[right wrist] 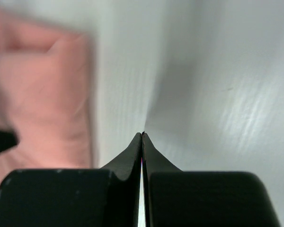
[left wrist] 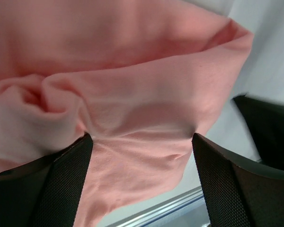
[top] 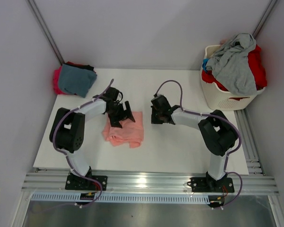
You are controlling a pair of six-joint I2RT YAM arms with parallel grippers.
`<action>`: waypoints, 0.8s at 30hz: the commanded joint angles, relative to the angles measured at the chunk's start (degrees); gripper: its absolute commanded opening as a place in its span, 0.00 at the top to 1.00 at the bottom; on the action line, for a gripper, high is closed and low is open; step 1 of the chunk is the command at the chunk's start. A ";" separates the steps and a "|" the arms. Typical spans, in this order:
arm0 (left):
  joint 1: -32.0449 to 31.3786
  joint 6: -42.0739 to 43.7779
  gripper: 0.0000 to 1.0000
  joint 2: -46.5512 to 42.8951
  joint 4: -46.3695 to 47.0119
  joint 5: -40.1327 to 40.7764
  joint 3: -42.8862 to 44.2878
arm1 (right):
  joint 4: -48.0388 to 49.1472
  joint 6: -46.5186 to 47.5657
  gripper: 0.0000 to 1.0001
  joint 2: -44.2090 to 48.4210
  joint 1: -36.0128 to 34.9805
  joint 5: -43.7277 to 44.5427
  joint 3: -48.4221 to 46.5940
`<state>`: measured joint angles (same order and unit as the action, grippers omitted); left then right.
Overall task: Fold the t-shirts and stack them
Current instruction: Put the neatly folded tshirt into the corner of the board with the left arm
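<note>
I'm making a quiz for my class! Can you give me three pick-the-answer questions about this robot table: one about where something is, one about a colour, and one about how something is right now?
1. Where does the white slotted plastic laundry basket stand?
A. at the far right
B. between the two arms
C. at the near left

2. What colour is the top one in the folded pile of soft cloth t-shirts at the far left?
A. yellow
B. teal-blue
C. white

3. How is the right end effector?
A. wide open
B. gripping the basket
C. shut, holding nothing

Answers:
1 A, it sits by the far right corner.
2 B, teal-blue cloth lies on top of that pile.
3 C, its jaws touch with nothing between them.
</note>
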<state>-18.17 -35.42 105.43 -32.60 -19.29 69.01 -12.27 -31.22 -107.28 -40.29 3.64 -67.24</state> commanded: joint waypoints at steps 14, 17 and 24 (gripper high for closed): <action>0.42 -0.88 0.07 -27.63 -3.87 9.17 -8.28 | -0.91 2.31 0.94 6.64 2.06 0.76 -0.79; 0.42 0.52 0.04 -31.41 -6.84 13.90 -7.32 | -1.44 2.13 0.81 9.36 2.06 0.14 0.97; 1.47 -0.96 0.03 -28.97 -14.59 27.61 -12.49 | 0.40 0.64 0.52 14.73 1.97 -1.27 8.96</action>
<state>-17.58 -36.42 74.43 -41.39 -0.67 59.51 -12.75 -30.24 -95.04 -38.17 3.01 -61.52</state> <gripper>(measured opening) 0.978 0.454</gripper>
